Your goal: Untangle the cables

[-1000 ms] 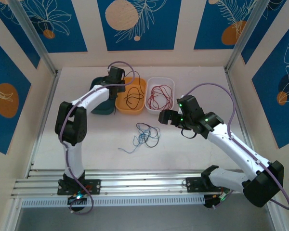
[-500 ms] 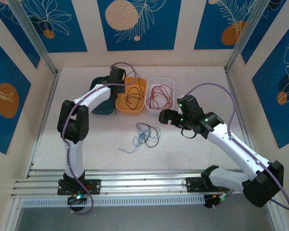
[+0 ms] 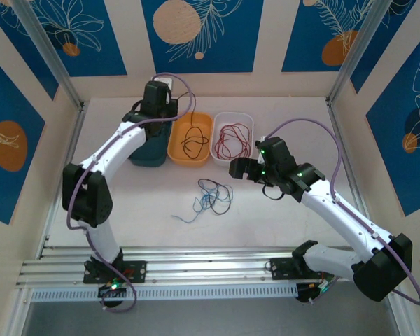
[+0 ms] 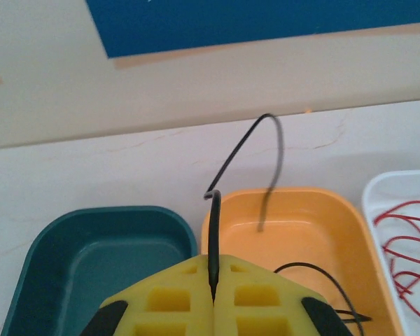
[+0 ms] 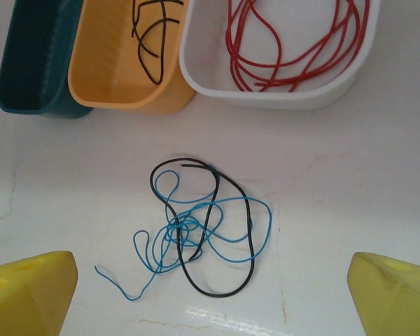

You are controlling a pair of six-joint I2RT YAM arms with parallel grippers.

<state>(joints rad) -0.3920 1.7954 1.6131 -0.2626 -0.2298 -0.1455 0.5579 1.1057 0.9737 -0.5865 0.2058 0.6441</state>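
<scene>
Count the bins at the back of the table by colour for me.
teal bin: 1
orange bin: 1
white bin: 1
Total: 3 bins

- left arm [image 3: 119,148] stretched way out, reaching far back
- left gripper [image 4: 213,297] fingers pressed together, pinching a black wire [image 4: 214,231] right at the tips
- right arm [image 3: 336,205] bent, reaching inward
- right gripper [image 5: 211,280] fingers spread wide, facing down
</scene>
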